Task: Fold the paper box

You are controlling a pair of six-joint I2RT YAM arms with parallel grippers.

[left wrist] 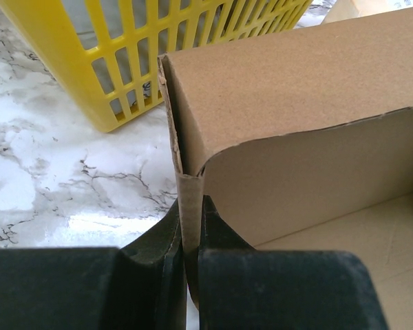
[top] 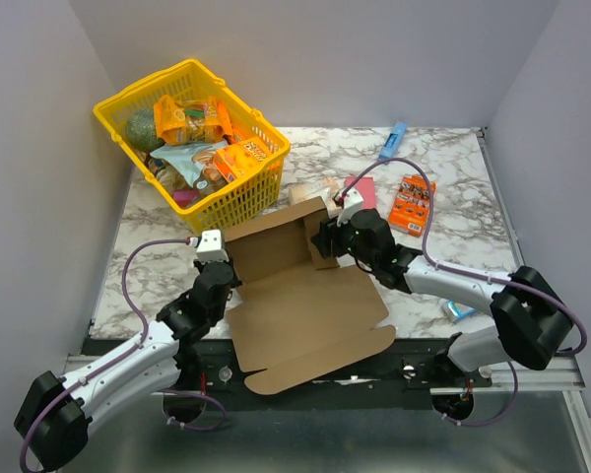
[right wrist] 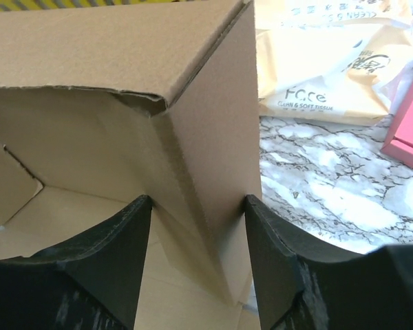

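Paper box (top: pixel 295 296) sits mid-worktop (top: pixel 453 236), front flap overhanging the near edge. Left pincer (left wrist: pixel 191 237) clenched on its left wall edge, yellow basket (top: pixel 192 138) just behind. Right pincer (right wrist: pixel 196 206) straddles the right corner wall; can't tell if it's gripping. Tissue pack (right wrist: pixel 323 62) near outside.

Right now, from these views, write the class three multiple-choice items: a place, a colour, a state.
1. Where does the basket stand? A. on the paper box; B. beyond the box, far left; C. near right corner.
2. What colour is the basket? A. red; B. blue; C. yellow.
3. How is the left gripper? A. shut on the box's wall; B. open above the basket; C. shut on nothing.
Answers: 1 B, it stands behind the box's left end; 2 C, its lattice is yellow; 3 A, its fingers pinch the cardboard edge.
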